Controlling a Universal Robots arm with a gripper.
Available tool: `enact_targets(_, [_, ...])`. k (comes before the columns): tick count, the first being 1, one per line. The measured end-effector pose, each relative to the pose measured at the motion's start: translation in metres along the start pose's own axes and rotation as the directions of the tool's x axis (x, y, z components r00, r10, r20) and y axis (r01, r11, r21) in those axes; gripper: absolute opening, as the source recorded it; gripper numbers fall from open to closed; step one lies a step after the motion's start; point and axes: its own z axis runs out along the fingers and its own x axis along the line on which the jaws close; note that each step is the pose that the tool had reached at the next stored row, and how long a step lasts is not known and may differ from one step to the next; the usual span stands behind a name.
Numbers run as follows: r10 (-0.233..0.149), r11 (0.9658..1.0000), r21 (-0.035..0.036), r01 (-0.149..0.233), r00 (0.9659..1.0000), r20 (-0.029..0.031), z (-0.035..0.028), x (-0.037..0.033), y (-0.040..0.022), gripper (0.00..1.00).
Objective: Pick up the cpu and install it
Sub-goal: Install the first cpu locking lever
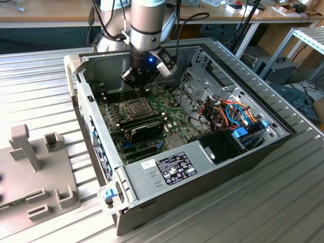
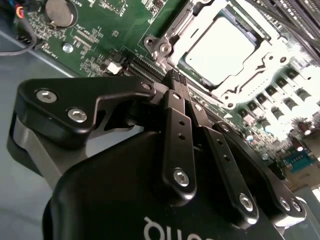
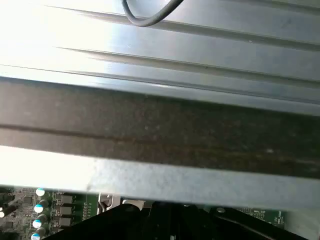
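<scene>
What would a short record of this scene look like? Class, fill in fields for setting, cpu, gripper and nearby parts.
setting: open computer case on a ribbed metal table
cpu: silver-topped cpu lying in the socket on the green motherboard
gripper: gripper above the board beside the socket, fingers together, holding nothing
nearby parts: black expansion card next to the socket; grey fixture on the exterior view's left

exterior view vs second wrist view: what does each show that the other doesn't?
Exterior view alone: the open computer case, the black expansion card, the drive cage with coloured cables and the grey fixture beside the case. Second wrist view alone: a coin cell on the board. Both: the pincer, the cpu in its socket and the green motherboard.
</scene>
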Motion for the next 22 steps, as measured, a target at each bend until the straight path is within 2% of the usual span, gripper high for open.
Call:
enact_targets(9, [0.0, 1.0, 0.0007, 0.0, 1.0, -0.0002, -0.0215, -0.0012, 0.0001, 0.11])
enact_targets(12, [0.001, 1.0, 0.0058, -0.001, 1.0, -0.0006, -0.0226, -0.0013, 0.0001, 0.11])
enact_targets(15, [0.037, 0.9993, 0.0103, -0.037, 0.9993, -0.0006, -0.0226, -0.0013, 0.0001, 0.11])
enact_targets(18, [0.038, 0.9992, 0.0104, -0.038, 0.9993, -0.0004, -0.0225, -0.0007, 0.0001, 0.11])
enact_targets(22, [0.038, 0.9992, 0.0105, -0.038, 0.9993, 0.0005, -0.0229, 0.0046, -0.0024, 0.11])
